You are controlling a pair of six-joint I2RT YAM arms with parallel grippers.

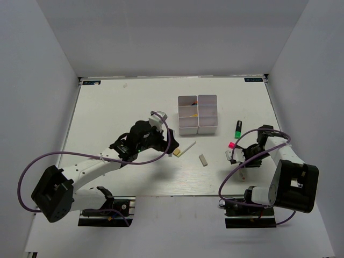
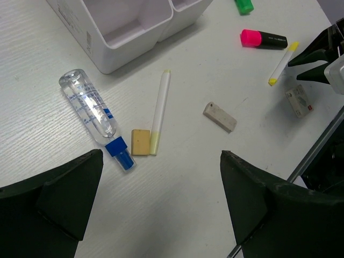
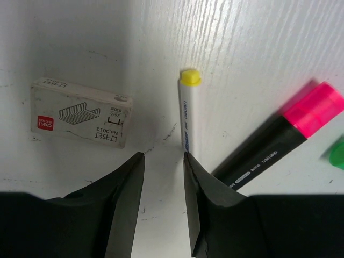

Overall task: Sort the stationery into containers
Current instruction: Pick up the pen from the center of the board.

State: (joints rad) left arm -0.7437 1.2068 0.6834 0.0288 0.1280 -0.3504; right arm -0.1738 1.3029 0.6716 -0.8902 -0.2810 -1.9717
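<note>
Matt wood-grain table (image 2: 32,123), glossy white plastic tray (image 2: 129,48), clear plastic tube (image 2: 88,105), perhaps rubbery tan eraser (image 2: 141,142)

The setting is a robotics laboratory test cell, not a domestic or commercial room. A white wood-grain worktop (image 1: 118,107) is enclosed by plain pale wall panels (image 1: 172,32) along its left, far and right edges, with a small printed label (image 1: 92,83) at the far-left corner and a second label (image 1: 253,80) at the far-right corner. Two robot arms are mounted at the near edge on a left base (image 1: 105,209) and a right base (image 1: 250,215), each trailing exposed purple cable (image 1: 24,177).
</note>
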